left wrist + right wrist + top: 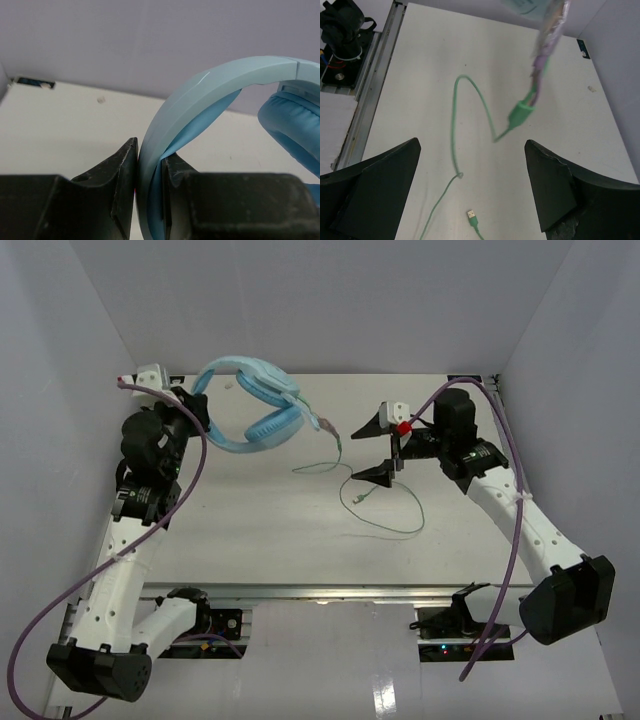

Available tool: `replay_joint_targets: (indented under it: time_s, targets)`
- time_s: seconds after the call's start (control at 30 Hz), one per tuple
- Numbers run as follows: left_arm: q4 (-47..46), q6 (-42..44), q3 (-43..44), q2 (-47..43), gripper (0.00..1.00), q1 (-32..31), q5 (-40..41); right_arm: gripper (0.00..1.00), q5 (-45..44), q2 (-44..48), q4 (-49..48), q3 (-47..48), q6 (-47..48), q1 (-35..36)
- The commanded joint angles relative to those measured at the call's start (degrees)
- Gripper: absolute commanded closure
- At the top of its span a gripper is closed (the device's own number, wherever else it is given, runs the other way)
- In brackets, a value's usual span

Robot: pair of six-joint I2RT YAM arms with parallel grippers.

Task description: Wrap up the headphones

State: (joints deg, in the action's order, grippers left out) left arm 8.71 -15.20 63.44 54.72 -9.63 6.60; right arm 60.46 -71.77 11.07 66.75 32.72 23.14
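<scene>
Pinching the curved headband (232, 363) (210, 80) of the headphones (255, 375) (292, 125) edgewise in the left gripper (193, 402) (150, 155), with its 2 fingers pressed tight against either side of the band. Holding the set lifted above the table (250, 540), over the far left corner, with the lower earcup (272, 428) turned toward the middle. Trailing the pale-green cord (418, 512) (453, 135) from the upper earcup down to the tabletop, looping it near the centre and ending it in 1 small plug (357, 499) (472, 216) lying flat. Hovering the right gripper (378, 448) (471, 145) over the right half of the table, near the cord's hanging stretch, with jaws spread wide and gripping nothing. Looking down between those 2 spread fingers at the loop and the plug, both lying apart from the fingertips.
</scene>
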Motion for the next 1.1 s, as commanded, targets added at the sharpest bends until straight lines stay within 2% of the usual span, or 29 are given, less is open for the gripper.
replay_joint_targets:
  time_s: [0.0, 0.2, 0.4, 0.47, 0.57, 0.6, 0.63, 0.7, 0.83, 0.97, 1.07]
  targets:
    - [-8.04, 1.14, 12.18, 2.28, 1.0, 0.4, 8.93, 0.09, 2.34, 0.37, -2.07, 8.6, -4.47, -0.37]
    - [-8.19, -4.04, 19.47, 3.83, 1.0, 0.42, 1.44, 0.09, 4.47, -1.95, -16.98, 8.81, -19.44, -0.37]
    - [-7.28, -10.4, 20.1, 2.73, 1.0, 0.48, -3.11, 0.09, -4.94, -4.94, -27.78, 10.39, -37.63, -0.37]
    - [-7.76, -13.54, 19.9, 2.6, 1.0, 0.49, -3.63, 0.1, -10.79, -5.02, -31.42, 9.12, -44.71, -0.37]
    - [-7.92, -15.85, 19.88, 2.51, 1.0, 0.49, -3.69, 0.1, -14.53, -3.74, -32.67, 7.58, -46.39, -0.37]
    - [-7.92, -16.31, 19.88, 2.57, 1.0, 0.49, -3.63, 0.1, -13.06, -3.39, -33.3, 7.12, -46.22, -0.37]
    - [-7.73, -16.7, 20.01, 2.78, 1.0, 0.43, -3.42, 0.1, -7.49, -3.04, -34.43, 6.48, -46.04, -0.37]
    - [-7.33, -17.67, 19.85, 3.12, 1.0, 0.46, -2.91, 0.09, 6.08, -2.44, -45.18, 2.63, -48.54, -0.22]
    - [-6.69, -20.04, 19.27, 3.73, 1.0, 0.49, -2.3, 0.07, 12.83, -2.58, -81.64, -9.17, -67.49, 0.42]
    - [-5.52, -22.52, 18.62, 4.08, 1.0, 0.49, -3.03, 0.08, 12.6, -2.57, -74.76, -9.9, -61.35, 0.65]
    - [-5.0, -24.53, 17.52, 3.88, 1.0, 0.43, -3.57, 0.08, 10.57, -3.16, -72.52, -8.99, -60.31, 1.49]
